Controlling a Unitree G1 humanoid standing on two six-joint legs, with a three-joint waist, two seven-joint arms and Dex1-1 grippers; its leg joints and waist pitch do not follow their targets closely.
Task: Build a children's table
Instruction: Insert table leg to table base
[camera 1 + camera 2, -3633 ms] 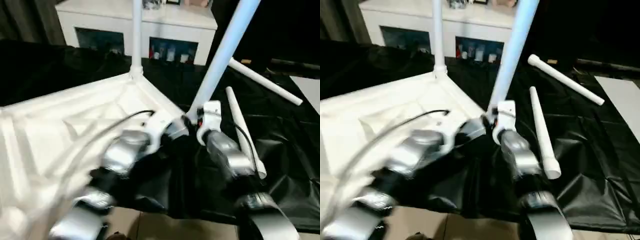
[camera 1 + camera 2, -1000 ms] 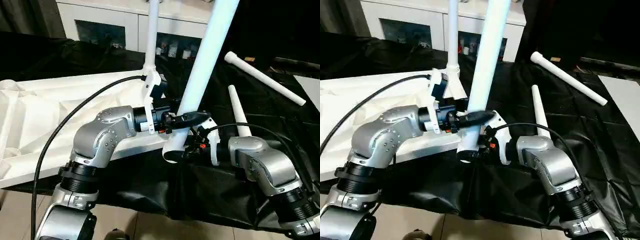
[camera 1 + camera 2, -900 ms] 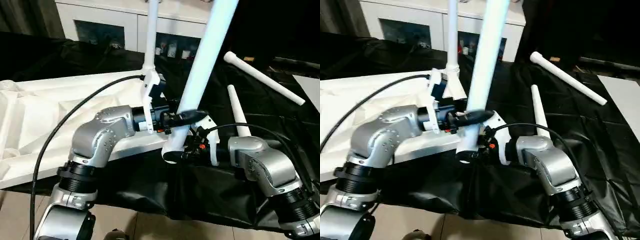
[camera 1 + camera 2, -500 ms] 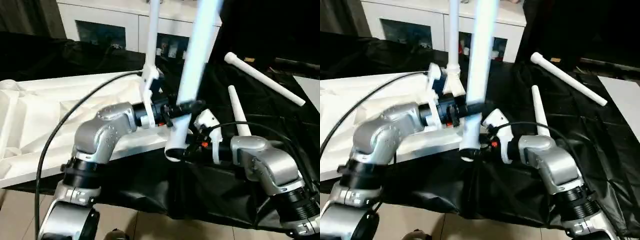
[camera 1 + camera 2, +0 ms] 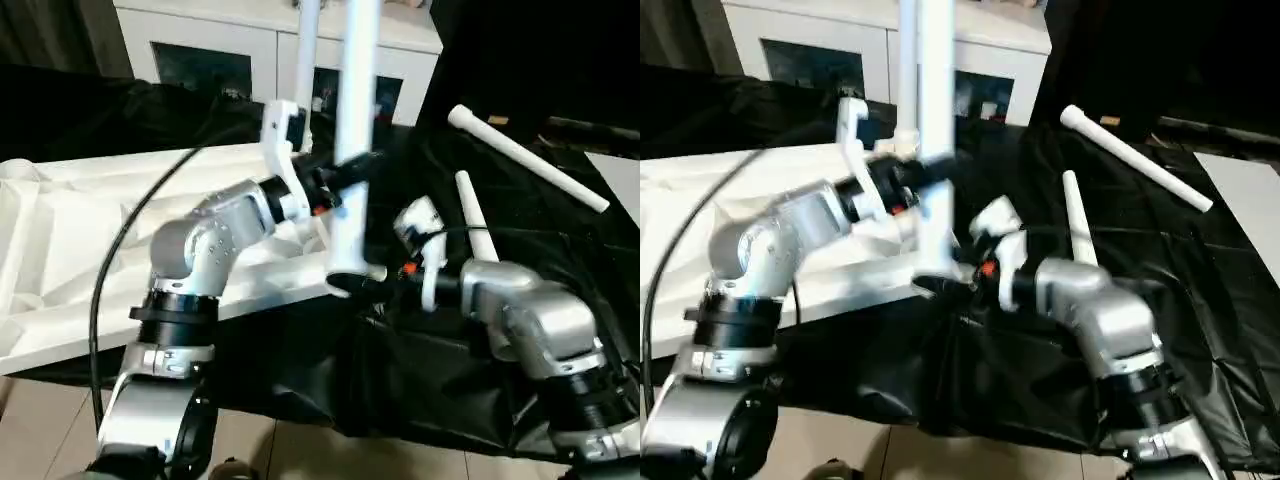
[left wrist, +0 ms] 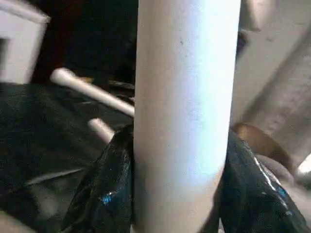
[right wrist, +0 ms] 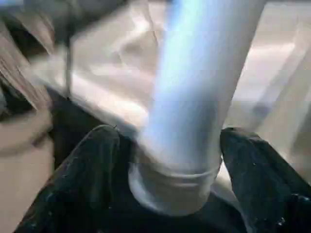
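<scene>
A black sheet (image 5: pixel 520 190) covered the work surface; a white glass-fronted cabinet (image 5: pixel 240 55) stood behind it. The inverted tabletop (image 5: pixel 80 240) lay left of the held leg (image 5: pixel 352 150), one leg (image 5: pixel 306 60) already upright at its far corner. The held leg stood near-vertical at the tabletop's near corner. The left gripper (image 5: pixel 345 178) clasped it mid-shaft. The right gripper (image 7: pixel 165 160) flanked its base; contact undeterminable. Two loose legs (image 5: pixel 525 158) lay right.

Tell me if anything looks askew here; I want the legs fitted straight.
Nothing is damaged. The left end effector and right end effector both bracket one leg, nearly upright at the near corner of the upturned tabletop. Its base seems unseated. Two spare legs lie loose on the black sheet.
</scene>
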